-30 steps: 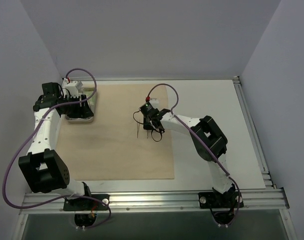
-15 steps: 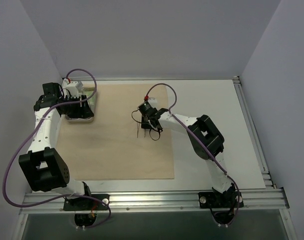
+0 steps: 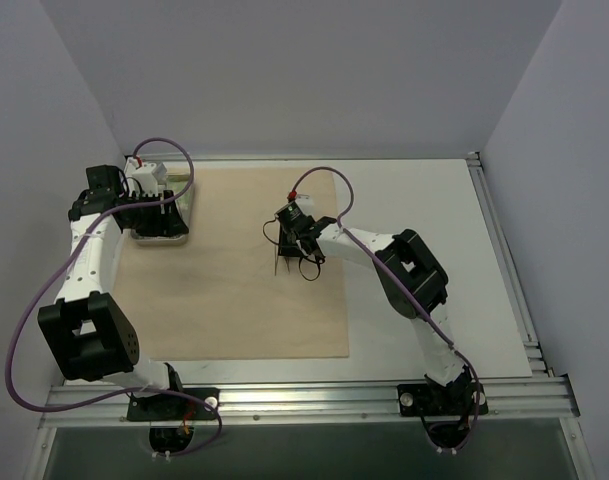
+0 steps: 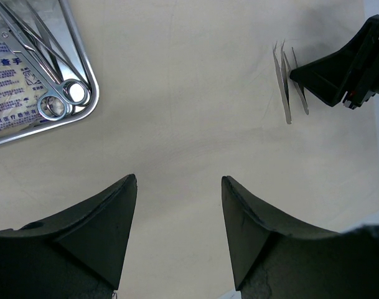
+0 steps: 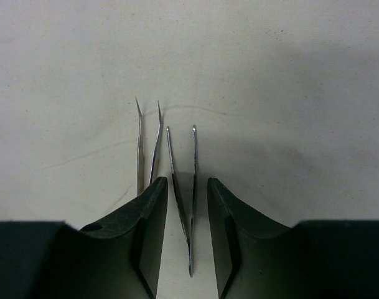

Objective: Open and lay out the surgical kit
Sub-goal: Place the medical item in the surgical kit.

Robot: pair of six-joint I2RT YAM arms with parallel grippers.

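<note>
The beige cloth wrap (image 3: 224, 300) lies spread flat on the table. The small steel tray (image 3: 162, 238) sits on its far left corner; in the left wrist view the tray (image 4: 89, 93) holds steel scissors (image 4: 55, 103) and a blue/white packet (image 4: 9, 87). Two tweezers (image 3: 276, 262) lie side by side on the cloth. My right gripper (image 5: 187, 182) is low over them, jaws slightly apart, one pair of tweezers (image 5: 190, 255) lying between the fingers with a gap on each side; the other pair (image 5: 140, 162) lies just left. My left gripper (image 4: 179, 180) is open and empty over bare cloth near the tray.
The white table (image 3: 424, 280) shows right of the cloth. A metal rail (image 3: 504, 260) runs along the right edge and another along the near edge. Grey walls enclose the left, far and right sides. My right gripper (image 4: 338, 75) shows in the left wrist view beside the tweezers (image 4: 287, 87).
My right gripper has shifted slightly left over the tweezers. The left arm has barely moved.
</note>
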